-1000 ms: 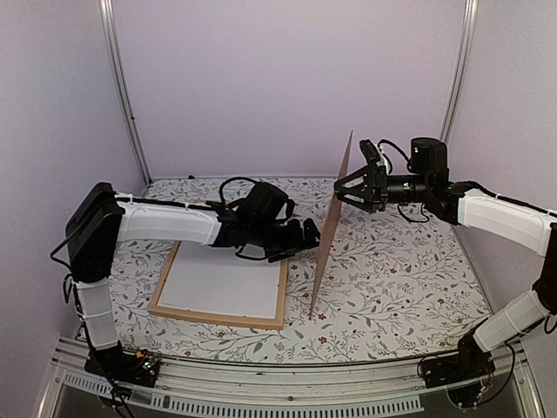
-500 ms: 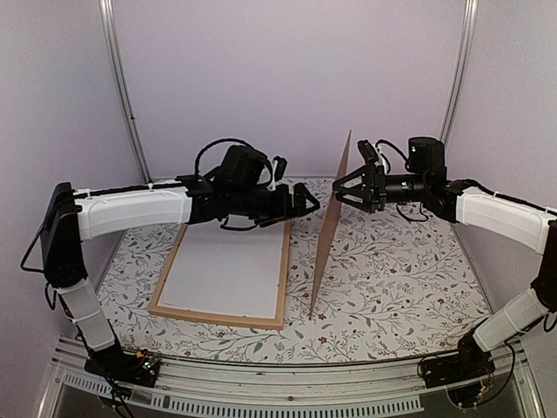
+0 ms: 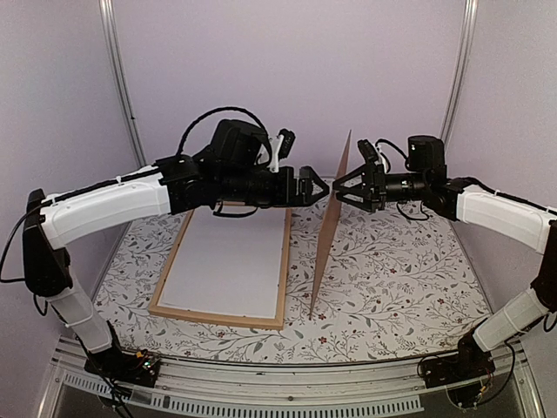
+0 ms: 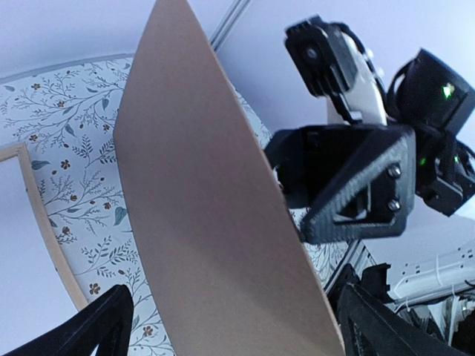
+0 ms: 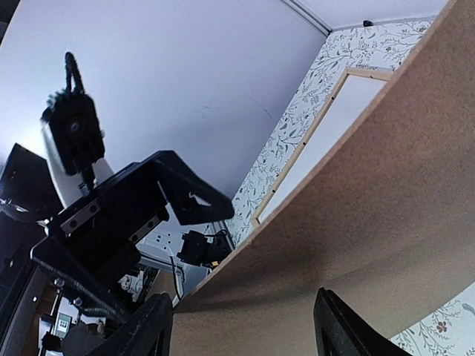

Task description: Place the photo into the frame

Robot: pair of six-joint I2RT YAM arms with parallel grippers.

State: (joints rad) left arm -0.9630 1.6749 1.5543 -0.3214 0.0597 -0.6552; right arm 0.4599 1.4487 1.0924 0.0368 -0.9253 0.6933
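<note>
My left gripper [image 3: 318,186] is spread wide, in the air just left of the board [image 3: 325,252], near its top. My right gripper [image 3: 341,192] is partly spread, fingertips at the board's right face; I can't tell if it is a real grip. The board stands on edge on the table [image 3: 392,270]. The frame [image 3: 285,261] lies flat, left of the board. A white sheet [image 3: 226,270] fills it; I can't tell if it is the photo.
</note>
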